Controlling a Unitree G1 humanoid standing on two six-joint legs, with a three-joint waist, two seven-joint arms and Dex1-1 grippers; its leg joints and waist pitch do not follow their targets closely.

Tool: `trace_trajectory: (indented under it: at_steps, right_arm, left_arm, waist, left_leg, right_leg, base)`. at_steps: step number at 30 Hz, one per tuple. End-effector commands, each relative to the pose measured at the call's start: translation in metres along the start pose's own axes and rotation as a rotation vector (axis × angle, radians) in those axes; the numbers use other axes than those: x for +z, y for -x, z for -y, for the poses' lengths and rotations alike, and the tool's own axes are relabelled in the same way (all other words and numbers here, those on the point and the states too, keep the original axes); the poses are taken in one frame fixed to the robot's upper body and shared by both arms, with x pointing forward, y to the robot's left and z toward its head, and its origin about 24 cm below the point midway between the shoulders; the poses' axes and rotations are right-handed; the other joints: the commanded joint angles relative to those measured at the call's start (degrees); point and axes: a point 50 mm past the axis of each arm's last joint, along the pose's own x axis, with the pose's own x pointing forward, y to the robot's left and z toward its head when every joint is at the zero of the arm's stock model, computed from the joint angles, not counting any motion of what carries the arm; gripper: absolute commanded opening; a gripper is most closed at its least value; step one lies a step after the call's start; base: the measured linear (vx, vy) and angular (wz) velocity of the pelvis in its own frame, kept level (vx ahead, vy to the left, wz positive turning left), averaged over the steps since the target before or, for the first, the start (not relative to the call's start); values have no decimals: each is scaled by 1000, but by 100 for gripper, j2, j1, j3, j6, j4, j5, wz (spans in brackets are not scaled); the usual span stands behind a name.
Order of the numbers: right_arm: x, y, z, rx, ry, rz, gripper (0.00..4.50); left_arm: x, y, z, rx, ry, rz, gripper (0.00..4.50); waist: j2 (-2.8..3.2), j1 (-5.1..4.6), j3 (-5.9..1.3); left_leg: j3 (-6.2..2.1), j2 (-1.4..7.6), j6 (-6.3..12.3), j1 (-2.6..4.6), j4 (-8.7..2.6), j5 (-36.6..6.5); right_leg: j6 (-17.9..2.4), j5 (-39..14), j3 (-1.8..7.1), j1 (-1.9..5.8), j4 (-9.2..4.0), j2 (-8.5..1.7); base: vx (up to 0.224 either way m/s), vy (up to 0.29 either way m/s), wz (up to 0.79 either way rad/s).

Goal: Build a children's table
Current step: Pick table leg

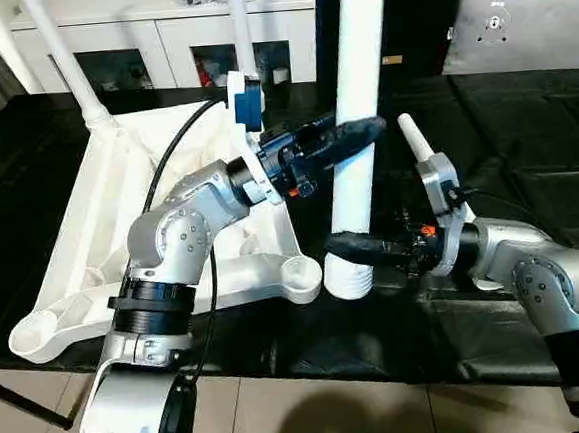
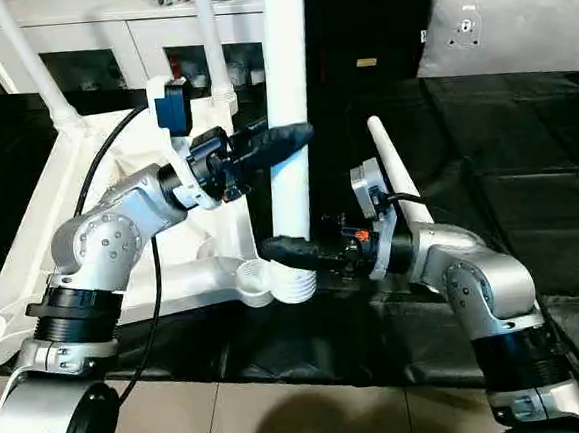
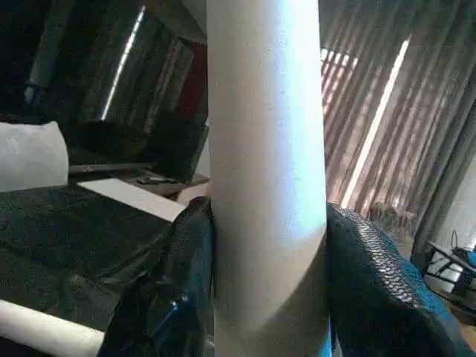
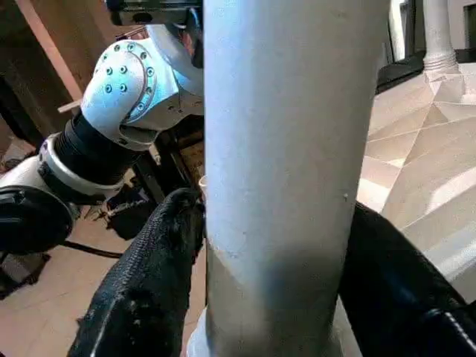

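Observation:
The children's table top (image 1: 89, 222) lies upside down on the black cloth, ribs up. Two white legs (image 1: 61, 54) (image 1: 239, 25) stand in its far corner sockets. A third leg (image 1: 358, 61) is held upright just off the near right corner socket (image 1: 302, 276), its ribbed end (image 1: 349, 277) in the air above the cloth. My left gripper (image 1: 363, 130) is shut on this leg at mid height, and its fingers (image 3: 186, 275) press both sides. My right gripper (image 1: 347, 244) clasps the same leg just above the ribbed end, fingers (image 4: 149, 282) against it. Another leg (image 1: 416, 138) lies behind my right wrist.
A white cabinet (image 1: 156, 46) with glass doors stands behind the table top. A grey cushion (image 1: 520, 23) rests at the back right. Black cloth (image 1: 523, 128) covers the work surface, whose front edge runs near my arms, with tiled floor (image 1: 315, 415) below.

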Motion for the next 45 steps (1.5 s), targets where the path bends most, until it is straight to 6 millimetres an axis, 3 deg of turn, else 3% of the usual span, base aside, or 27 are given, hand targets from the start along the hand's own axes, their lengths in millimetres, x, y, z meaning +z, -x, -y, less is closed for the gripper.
trace_trajectory:
  at_steps: [1, 6, 15, 18, 24, 28, 30, 33, 40, 45]
  right_arm:
    - [1, -4, -2, 15, 4, 0, 242]
    - [-1, -5, -2, 6, -1, -7, 193]
    - [-9, -12, 8, -135, 20, -43, 188]
    - [-9, -14, 12, -181, 31, -25, 187]
    - [-4, -30, 25, -384, 107, 55, 187]
    - [-2, -39, 30, -489, 162, 65, 187]
    - [1, -45, 31, -512, 197, 91, 187]
    - [0, -52, 29, -512, 218, 102, 187]
    - [-1, -59, 30, -541, 221, 117, 187]
    - [-2, -61, 31, -556, 239, 113, 187]
  left_arm:
    - [1, 1, 2, 3, -34, -20, 182]
    - [-5, 5, 1, 27, -31, -47, 182]
    - [-12, 10, -2, 128, -109, -41, 182]
    - [-14, 11, -3, 173, -111, -11, 248]
    - [-23, 12, -3, 329, -273, -11, 285]
    - [-22, 6, -5, 477, -383, 44, 285]
    - [-26, 2, -5, 525, -455, 37, 285]
    - [-29, -3, -8, 618, -467, 58, 249]
    - [-36, -7, -8, 619, -484, 32, 194]
    - [-36, -6, -9, 647, -490, 51, 187]
  waist:
    - [-136, 31, -432]
    - [-140, 23, -434]
    - [-111, 2, -428]
    - [-128, -5, -429]
    - [-116, -35, -421]
    - [-111, -34, -430]
    - [-115, -43, -428]
    - [-99, -50, -429]
    - [-95, -63, -425]
    - [-101, -67, -425]
  left_leg:
    - [70, 69, 452, 10, -361, -374]
    - [68, 71, 441, 5, -362, -367]
    - [61, 77, 332, 9, -375, -449]
    - [67, 77, 330, -3, -376, -415]
    - [59, 93, 253, 11, -397, -492]
    - [69, 99, 194, 26, -393, -516]
    - [56, 103, 228, -1, -400, -498]
    - [62, 96, 243, -6, -392, -506]
    - [52, 93, 230, -2, -404, -626]
    - [57, 96, 260, 0, -401, -644]
  right_leg:
    - [-1320, -963, 139, 421, -391, -233]
    - [-1308, -944, 140, 427, -387, -235]
    - [-1235, -1058, 140, 413, -408, -241]
    - [-1256, -943, 144, 412, -398, -242]
    - [-1146, -1066, 149, 391, -409, -242]
    - [-1100, -1007, 160, 383, -407, -239]
    - [-1061, -905, 154, 392, -404, -240]
    - [-1051, -856, 160, 394, -400, -242]
    - [-1055, -957, 161, 386, -411, -240]
    - [-1108, -894, 163, 379, -407, -241]
  base:
    - [0, 0, 0]
    - [0, 0, 0]
    - [0, 0, 0]
    - [0, 0, 0]
    - [0, 0, 0]
    - [0, 0, 0]
    - [0, 0, 0]
    - [0, 0, 0]
    - [0, 0, 0]
    - [0, 0, 0]
